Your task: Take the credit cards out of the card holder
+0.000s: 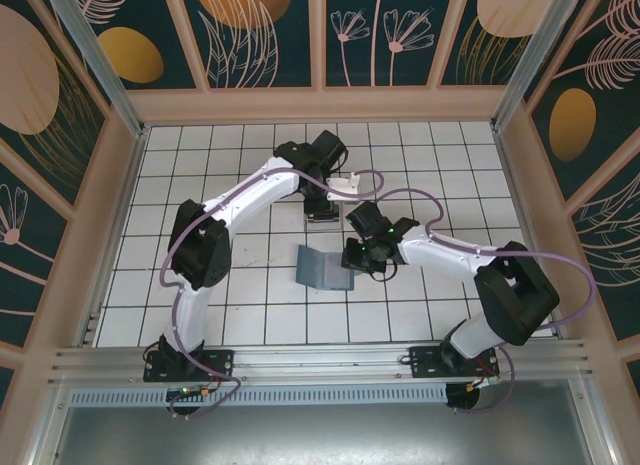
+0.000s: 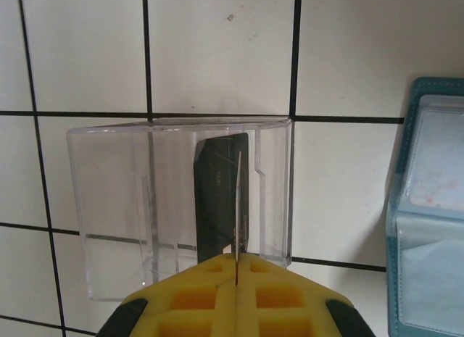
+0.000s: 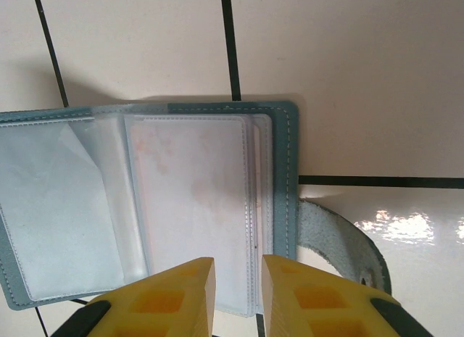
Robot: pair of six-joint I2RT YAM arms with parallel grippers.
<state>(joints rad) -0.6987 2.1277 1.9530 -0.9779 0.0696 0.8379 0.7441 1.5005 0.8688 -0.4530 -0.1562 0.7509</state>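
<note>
Left claw: my left gripper (image 2: 235, 270) is pinched fully together on a thin card held edge-on, just beside the card holder (image 2: 428, 206).
Held item: a thin card (image 2: 217, 199); the black face of another card shows behind the pale edge between my fingers.
Position of held item: inside the walls of the clear box (image 2: 116, 206), which stands beside the card holder on the tiled table (image 2: 348, 47).
Right claw: my right gripper (image 3: 238, 283) hangs over the right edge of the card holder, jaws a narrow gap apart. I see nothing clamped, and I cannot tell whether the tips touch the sleeve.
Remaining item: the pale card (image 3: 192, 199) sits in a clear sleeve of the card holder's right half.
Handling, cards: judged light, stiff, thin and slick, so best pinched flat across an exposed short edge.
Handling, holder: judged soft and floppy, with cloudy sleeves that may cling. It is likely to lift with the card unless pinned.
Risk: the grip catching the sleeve along with the card.
</note>
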